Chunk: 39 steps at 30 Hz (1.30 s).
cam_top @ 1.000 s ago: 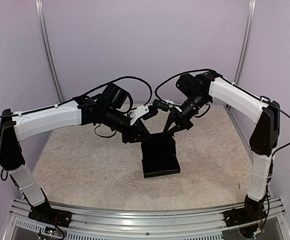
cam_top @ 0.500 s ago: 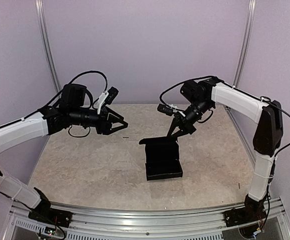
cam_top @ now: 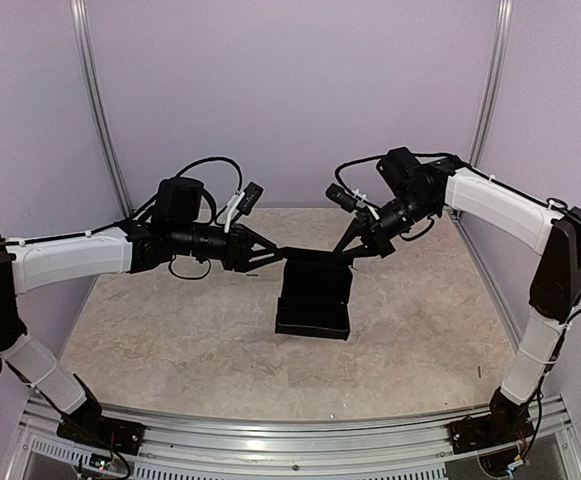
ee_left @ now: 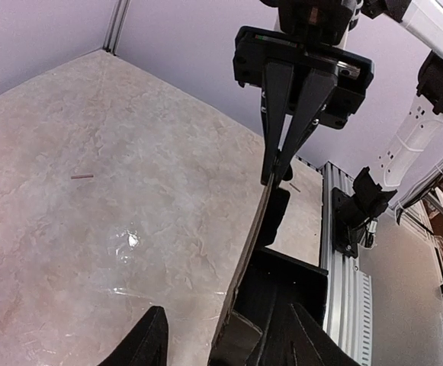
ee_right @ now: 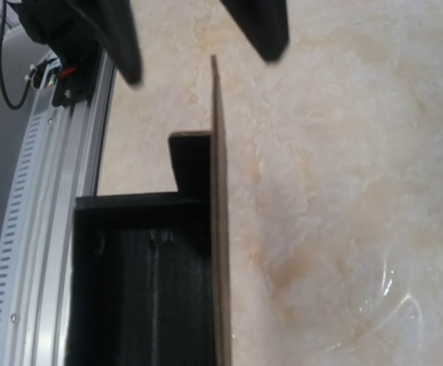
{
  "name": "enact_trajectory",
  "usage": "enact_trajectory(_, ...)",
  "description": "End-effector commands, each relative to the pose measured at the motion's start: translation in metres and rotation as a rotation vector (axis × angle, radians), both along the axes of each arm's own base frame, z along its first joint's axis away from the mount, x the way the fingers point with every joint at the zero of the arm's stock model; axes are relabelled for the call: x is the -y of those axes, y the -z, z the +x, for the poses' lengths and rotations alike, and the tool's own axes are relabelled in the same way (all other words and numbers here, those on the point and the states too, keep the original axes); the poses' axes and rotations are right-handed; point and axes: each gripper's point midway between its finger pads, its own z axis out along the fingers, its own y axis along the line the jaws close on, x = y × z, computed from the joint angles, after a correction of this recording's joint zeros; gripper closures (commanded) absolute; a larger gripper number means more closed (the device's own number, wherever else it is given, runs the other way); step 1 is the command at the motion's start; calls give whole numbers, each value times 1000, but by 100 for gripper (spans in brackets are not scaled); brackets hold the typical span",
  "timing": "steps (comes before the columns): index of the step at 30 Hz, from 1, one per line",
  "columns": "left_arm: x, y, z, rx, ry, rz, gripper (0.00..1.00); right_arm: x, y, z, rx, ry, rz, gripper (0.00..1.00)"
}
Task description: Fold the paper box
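The pale marbled surface (cam_top: pixel 170 330) carries one item. The left arm (cam_top: pixel 70 260), swung out to its own side half a second ago, has returned to centre. The right arm (cam_top: pixel 490 200) has drawn slightly back. The paper box (cam_top: pixel 313 300) sits open-topped at mid-surface between the arms, a little farther from the bases than before. Its rear flap (cam_top: pixel 315 258) stands upright along the far edge. The right fingers (ee_left: pixel 306 99) are pinched together on the flap's right end. The left fingers (ee_left: pixel 151 345), spread wide, straddle the flap's left end; contact cannot be confirmed. Judgement: a two-handed hold is being set up, and closing the left fingers would let both arms fold the flap.
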Motion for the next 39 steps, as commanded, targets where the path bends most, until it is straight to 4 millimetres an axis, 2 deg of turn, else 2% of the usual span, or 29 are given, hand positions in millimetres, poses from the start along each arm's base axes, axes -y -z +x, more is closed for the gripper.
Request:
enact_trajectory(1, 19, -8, 2, 27, 52, -6, 54, 0, -11, -1, -2, 3, 42, 100)
enact_trajectory(5, 23, -7, 6, 25, 69, -4, 84, 0, -11, -1, -3, 4, 43, 100)
enact_trajectory(8, 26, -4, 6, 18, 85, 0, 96, 0, -12, -1, -3, 5, 43, 100)
enact_trajectory(10, 28, -2, 5, 24, 91, 6, 99, 0, -11, -1, -6, 4, 41, 100)
enact_trajectory(13, 28, 4, -1, 24, 114, 34, 100, 0, -8, -1, -18, -3, 28, 82)
enact_trajectory(18, 32, 9, -10, 54, 146, 91, 100, -3, 2, -5, -65, -55, -25, 74)
enact_trajectory(25, 35, 8, -15, 86, 180, 109, 100, -12, 15, -25, -35, -143, -105, 72)
enact_trajectory(27, 34, 6, -15, 91, 177, 109, 100, -12, 16, -26, -30, -148, -107, 73)
enact_trajectory(32, 34, 5, -16, 95, 180, 109, 100, -13, 18, -28, -34, -154, -111, 85)
enact_trajectory(35, 34, 3, -16, 99, 180, 105, 100, -14, 19, -27, -37, -155, -109, 86)
enact_trajectory(39, 34, 1, -19, 105, 192, 98, 100, -17, 23, -28, -40, -159, -117, 82)
